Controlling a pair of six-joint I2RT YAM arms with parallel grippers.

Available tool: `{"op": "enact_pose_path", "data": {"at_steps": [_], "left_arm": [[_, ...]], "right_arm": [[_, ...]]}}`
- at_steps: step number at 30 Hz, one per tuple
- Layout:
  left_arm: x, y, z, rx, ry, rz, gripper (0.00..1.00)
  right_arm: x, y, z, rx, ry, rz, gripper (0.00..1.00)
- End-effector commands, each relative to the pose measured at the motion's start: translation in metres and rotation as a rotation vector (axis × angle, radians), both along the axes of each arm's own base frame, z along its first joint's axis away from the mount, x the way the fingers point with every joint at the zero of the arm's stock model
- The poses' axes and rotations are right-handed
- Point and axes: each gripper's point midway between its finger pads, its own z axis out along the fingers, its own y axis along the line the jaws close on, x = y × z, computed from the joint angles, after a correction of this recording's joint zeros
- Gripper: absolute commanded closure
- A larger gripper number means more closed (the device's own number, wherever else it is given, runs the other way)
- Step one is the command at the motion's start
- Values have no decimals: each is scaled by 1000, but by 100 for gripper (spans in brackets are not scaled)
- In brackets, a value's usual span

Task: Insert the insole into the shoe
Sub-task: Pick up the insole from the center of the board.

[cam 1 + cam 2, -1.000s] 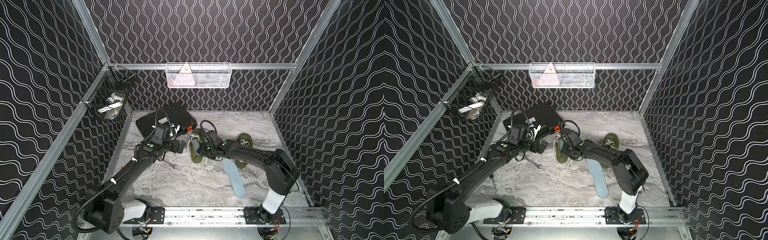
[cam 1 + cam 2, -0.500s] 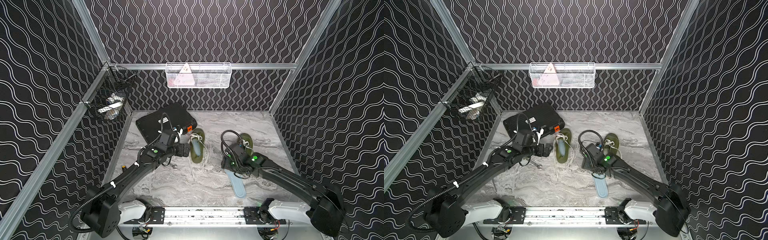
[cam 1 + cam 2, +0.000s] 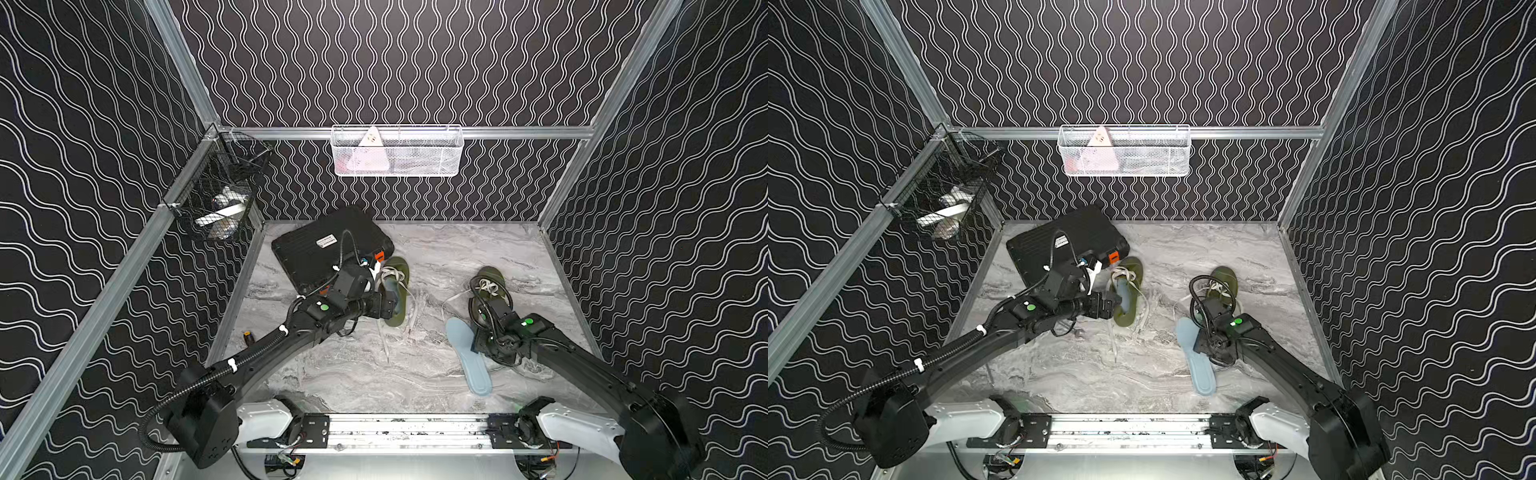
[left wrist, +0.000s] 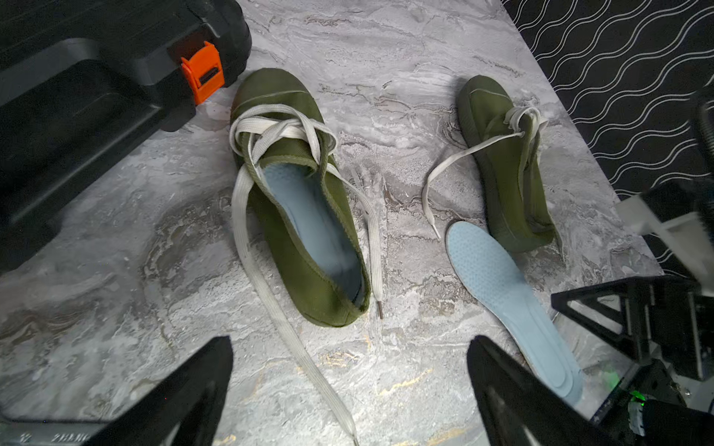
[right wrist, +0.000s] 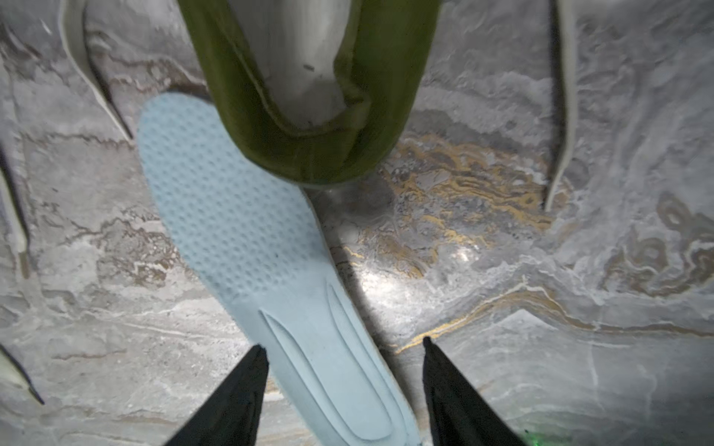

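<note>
Two green lace-up shoes lie on the marble table. The left shoe [image 3: 400, 316] [image 4: 286, 266] holds a light blue insole [image 4: 320, 224]. My left gripper [image 3: 388, 305] [image 4: 349, 341] stands wide open by that shoe's heel with nothing between its fingers. The right shoe [image 3: 490, 275] [image 5: 382, 127] has a bare inside. A second light blue insole [image 3: 467, 353] [image 3: 1198, 370] [image 5: 247, 216] lies flat beside its heel. My right gripper [image 3: 476, 345] [image 5: 344, 343] is open just above this loose insole, one finger on each side of its rear half.
A black case [image 3: 328, 245] with an orange latch [image 4: 203, 71] sits at the back left, close to the left shoe's toe. Loose white laces [image 4: 270, 293] trail between the shoes. Wire baskets [image 3: 397, 151] hang on the walls. A small dark object [image 3: 249, 336] lies near the left wall.
My right arm has swung away from the left shoe to the loose insole beside the right shoe. The left gripper has shifted to the left shoe's heel, still open.
</note>
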Motion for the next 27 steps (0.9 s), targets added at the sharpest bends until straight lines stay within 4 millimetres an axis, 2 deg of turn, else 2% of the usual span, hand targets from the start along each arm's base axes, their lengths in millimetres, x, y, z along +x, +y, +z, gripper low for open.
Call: {"op": "enact_pose_path", "data": {"at_steps": [1, 8, 15, 21, 27], "left_arm": [[3, -6, 7, -32, -11, 24, 1], [1, -16, 2, -36, 5, 9, 2], [2, -23, 2, -42, 15, 2, 4], [4, -25, 5, -40, 5, 3, 4], [3, -26, 9, -71, 6, 17, 5]], "right_arm": [[0, 5, -12, 12, 26, 40, 34], [5, 16, -29, 53, 31, 61, 40], [6, 27, -44, 98, 62, 81, 53], [5, 29, -42, 64, 52, 101, 68], [5, 41, -37, 52, 32, 152, 83]]}}
